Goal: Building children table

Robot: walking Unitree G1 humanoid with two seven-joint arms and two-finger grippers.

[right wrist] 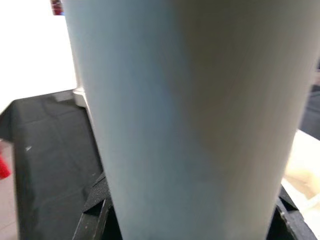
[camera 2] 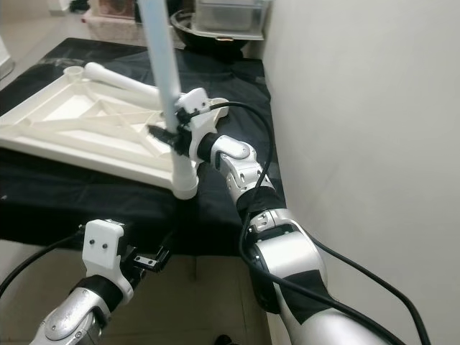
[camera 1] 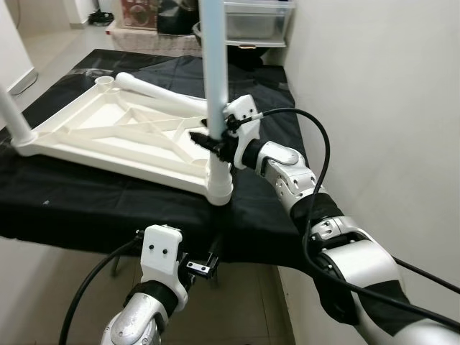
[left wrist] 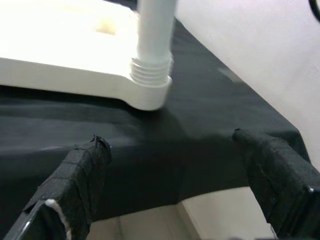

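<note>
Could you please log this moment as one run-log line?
right pincer: shut on table leg | leg upright in tabletop corner | left pincer: open, idle

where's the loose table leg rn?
The loose leg lies flat across the far side of the upturned white tabletop in the head views, left of the upright leg that the right gripper holds at the near corner socket.

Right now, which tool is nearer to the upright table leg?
Right. The right tool is clamped around the upright table leg; the left tool hangs open by the black-covered platform's edge, apart from it.
</note>
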